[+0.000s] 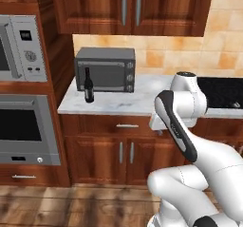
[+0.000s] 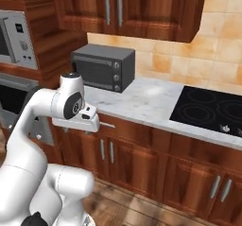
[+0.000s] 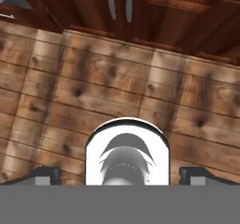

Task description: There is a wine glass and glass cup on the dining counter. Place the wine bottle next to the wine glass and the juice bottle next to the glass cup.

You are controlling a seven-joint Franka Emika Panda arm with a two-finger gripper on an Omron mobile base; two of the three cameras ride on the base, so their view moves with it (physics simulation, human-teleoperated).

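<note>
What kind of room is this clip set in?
A home kitchen, rendered. A marble counter carries a dark toaster oven with the wine bottle beside it, a black cooktop is set into the counter, and built-in ovens sit among wood cabinets.

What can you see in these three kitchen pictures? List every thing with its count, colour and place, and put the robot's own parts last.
wine bottle: one, dark with pale label, upright on the marble counter in front of the toaster oven's left end.
toaster oven: one, dark grey, on the counter against the tiled wall.
counter: one, white-grey marble on brown wood cabinets.
cooktop: one, black, set into the counter, right of the toaster oven.
wall ovens: two, silver, stacked at the left.
upper cabinets: brown wood, above the counter.
floor: brown wood planks.
arm: one, white with dark joints, folded low before the counter.
gripper: one, jaws apart, pointing at the floor.
</note>
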